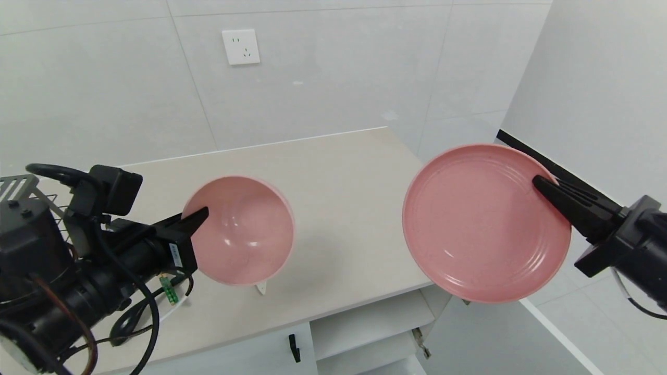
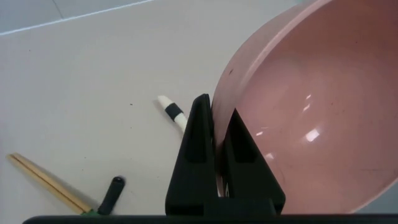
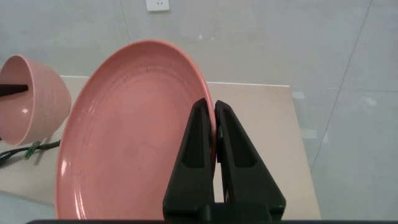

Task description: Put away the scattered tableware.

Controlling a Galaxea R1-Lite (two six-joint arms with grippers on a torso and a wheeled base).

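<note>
A white tiled wall (image 1: 333, 78) with a socket (image 1: 241, 47) stands behind a beige bench (image 1: 338, 172). The bench has white cupboards under it.

The left gripper (image 1: 200, 213) (image 2: 214, 115) is clenched on the rim of the pink bowl (image 1: 245, 234) (image 2: 311, 112). One finger is inside the bowl and one is outside. The bowl hangs in the air above the left part of the bench. It is tilted, so its hollow side faces up and toward the head camera.

The right gripper (image 1: 539, 182) (image 3: 211, 109) is clamped on the rim of the pink plate (image 1: 479, 224) (image 3: 130, 137), at the edge of the plate that is farther from the bowl. The plate is lifted and steeply tilted near the right end of the bench, well apart from the bowl.

Below the bowl, on the bench, lie a pair of chopsticks (image 2: 46, 182), a white handle with a black band (image 2: 172, 112) and a dark handle (image 2: 111, 193). What utensils the two handles belong to, I cannot tell.
</note>
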